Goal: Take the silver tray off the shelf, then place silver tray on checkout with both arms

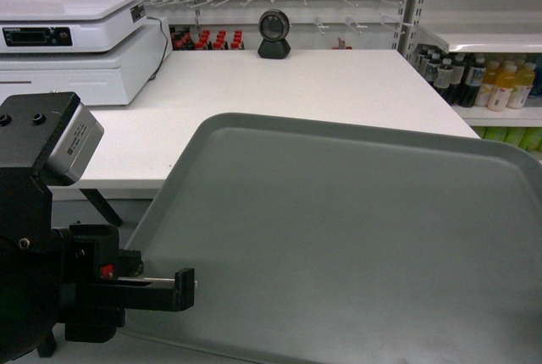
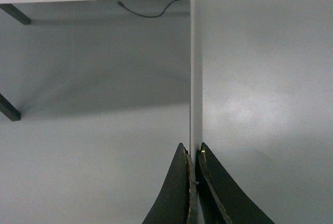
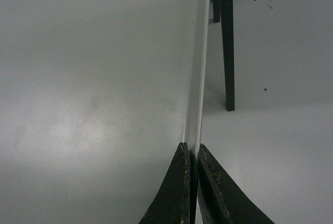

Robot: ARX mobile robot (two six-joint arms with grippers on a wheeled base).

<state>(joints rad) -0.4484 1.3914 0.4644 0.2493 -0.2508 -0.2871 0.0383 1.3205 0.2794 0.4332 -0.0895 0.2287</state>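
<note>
Tray (image 1: 356, 237) off shelf, clamped at its rims by left pincer (image 2: 193, 153) and right pincer (image 3: 191, 148); bench (image 1: 322, 85) ahead, placement pending.

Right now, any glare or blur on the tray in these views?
Head view: silver tray sharp, only a soft sheen. Left wrist view: broad diffuse highlight on the tray face, left gripper in focus. Right wrist view: similar pale patch, right gripper crisp.

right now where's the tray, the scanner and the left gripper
silver tray (image 1: 356, 237), head view, bare middle of its flat surface
scanner (image 1: 274, 32), head view, its round black head
left gripper (image 2: 193, 157), left wrist view, fingertips pinching the tray's rim
</note>
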